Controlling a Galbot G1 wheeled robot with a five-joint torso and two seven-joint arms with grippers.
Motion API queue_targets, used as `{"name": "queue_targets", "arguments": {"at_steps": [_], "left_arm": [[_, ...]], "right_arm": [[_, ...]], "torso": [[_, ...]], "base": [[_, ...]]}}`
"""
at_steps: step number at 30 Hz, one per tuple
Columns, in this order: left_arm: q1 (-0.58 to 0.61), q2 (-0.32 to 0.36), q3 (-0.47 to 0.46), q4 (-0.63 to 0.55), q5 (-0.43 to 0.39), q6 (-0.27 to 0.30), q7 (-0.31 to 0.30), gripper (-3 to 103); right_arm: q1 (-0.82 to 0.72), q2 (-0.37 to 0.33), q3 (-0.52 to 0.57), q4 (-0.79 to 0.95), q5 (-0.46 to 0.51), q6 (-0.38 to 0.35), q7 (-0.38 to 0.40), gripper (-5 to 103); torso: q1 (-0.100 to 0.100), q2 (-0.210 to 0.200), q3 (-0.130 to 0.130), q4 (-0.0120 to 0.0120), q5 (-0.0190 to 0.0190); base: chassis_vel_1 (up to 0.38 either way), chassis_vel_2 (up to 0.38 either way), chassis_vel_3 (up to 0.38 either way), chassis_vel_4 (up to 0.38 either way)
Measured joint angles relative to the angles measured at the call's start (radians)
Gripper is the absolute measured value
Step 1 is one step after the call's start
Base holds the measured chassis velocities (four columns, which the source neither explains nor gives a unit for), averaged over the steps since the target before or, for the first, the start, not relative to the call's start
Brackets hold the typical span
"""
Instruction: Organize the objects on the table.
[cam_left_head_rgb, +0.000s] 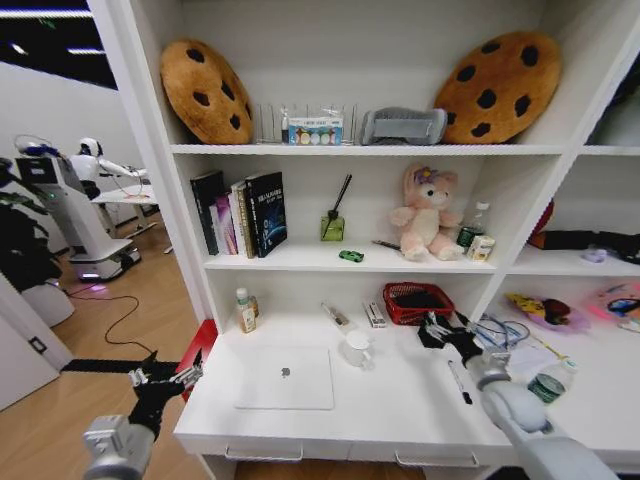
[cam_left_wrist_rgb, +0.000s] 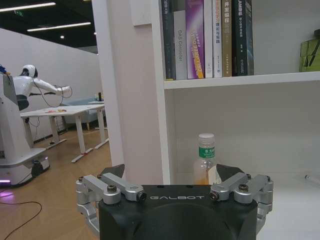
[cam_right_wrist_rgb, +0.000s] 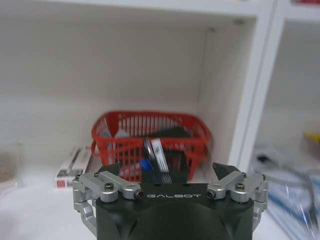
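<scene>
A silver laptop lies shut on the white table. Behind it stand a green-labelled bottle and a clear cup. A black pen lies to the right, near another small bottle. A tiny green toy sits on the shelf above. My right gripper hangs open over the desk, just in front of a red basket holding dark and silver items. My left gripper is open beyond the table's left edge, facing the bottle.
Books, a reed diffuser and a pink plush bunny fill the middle shelf. Cookie cushions sit on top. A small boxy item and a marker lie at the desk's back. Cables and clutter crowd the right.
</scene>
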Motion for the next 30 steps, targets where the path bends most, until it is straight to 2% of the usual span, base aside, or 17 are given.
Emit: {"name": "queue_targets", "arguments": {"at_steps": [3, 4, 5, 7, 8, 12, 18, 24, 25, 26, 28, 29, 30], "left_arm": [[0.0, 0.0, 0.0, 0.0, 0.0, 0.0, 0.0, 100], [0.0, 0.0, 0.0, 0.0, 0.0, 0.0, 0.0, 100], [0.0, 0.0, 0.0, 0.0, 0.0, 0.0, 0.0, 100], [0.0, 0.0, 0.0, 0.0, 0.0, 0.0, 0.0, 100], [0.0, 0.0, 0.0, 0.0, 0.0, 0.0, 0.0, 100], [0.0, 0.0, 0.0, 0.0, 0.0, 0.0, 0.0, 100], [0.0, 0.0, 0.0, 0.0, 0.0, 0.0, 0.0, 100], [0.0, 0.0, 0.0, 0.0, 0.0, 0.0, 0.0, 100], [0.0, 0.0, 0.0, 0.0, 0.0, 0.0, 0.0, 100], [0.0, 0.0, 0.0, 0.0, 0.0, 0.0, 0.0, 100], [0.0, 0.0, 0.0, 0.0, 0.0, 0.0, 0.0, 100], [0.0, 0.0, 0.0, 0.0, 0.0, 0.0, 0.0, 100], [0.0, 0.0, 0.0, 0.0, 0.0, 0.0, 0.0, 100]], "right_arm": [[-0.076, -0.01, 0.062, 0.001, 0.146, -0.119, -0.006, 102], [-0.076, -0.01, 0.062, 0.001, 0.146, -0.119, -0.006, 102], [-0.077, -0.01, 0.059, -0.027, 0.182, -0.146, 0.004, 96], [-0.068, -0.008, 0.048, -0.049, 0.2, -0.156, 0.017, 96], [-0.039, -0.002, 0.012, -0.087, 0.216, -0.163, 0.045, 91], [0.021, 0.004, -0.052, -0.133, 0.217, -0.171, 0.068, 85], [0.099, 0.005, -0.13, -0.191, 0.202, -0.174, 0.101, 84], [0.127, -0.001, -0.155, -0.225, 0.191, -0.167, 0.098, 82], [0.131, -0.003, -0.158, -0.23, 0.186, -0.162, 0.095, 78], [0.136, -0.007, -0.161, -0.233, 0.184, -0.16, 0.09, 61], [0.139, -0.008, -0.162, -0.233, 0.185, -0.16, 0.089, 51], [0.139, -0.008, -0.162, -0.233, 0.185, -0.16, 0.089, 51], [0.139, -0.008, -0.162, -0.232, 0.186, -0.16, 0.089, 45]], "torso": [[0.0, 0.0, 0.0, 0.0003, 0.0], [0.0, 0.0, 0.0, 0.0003, 0.0], [0.0, 0.0, 0.0, 0.0003, 0.0001], [0.0, 0.0, 0.0, 0.0002, 0.0001], [0.0, 0.0, 0.0, 0.0004, 0.0006], [0.0, 0.0, 0.0, 0.0008, 0.0002], [0.0, 0.0, 0.0, 0.0006, 0.0001], [0.0, 0.0, 0.0, 0.0005, -0.0002], [0.0, 0.0, 0.0, 0.0004, -0.0002], [0.0, 0.0, 0.0, 0.0004, 0.0], [0.0, 0.0, 0.0, 0.0005, 0.0003], [0.0, 0.0, 0.0, 0.0005, 0.0003], [0.0, 0.0, 0.0, 0.0005, 0.0002]], "base": [[0.0, 0.0, 0.0, 0.0], [0.0, 0.0, 0.0, 0.0], [0.0, 0.0, 0.0, 0.0], [0.0, 0.0, 0.0, 0.0], [0.0, 0.0, 0.0, 0.0], [0.0, 0.0, 0.0, 0.0], [0.0, 0.0, 0.0, 0.0], [0.0, 0.0, 0.0, 0.0], [0.0, 0.0, 0.0, 0.0], [0.0, 0.0, 0.0, 0.0], [0.0, 0.0, 0.0, 0.0], [0.0, 0.0, 0.0, 0.0], [0.0, 0.0, 0.0, 0.0]]}}
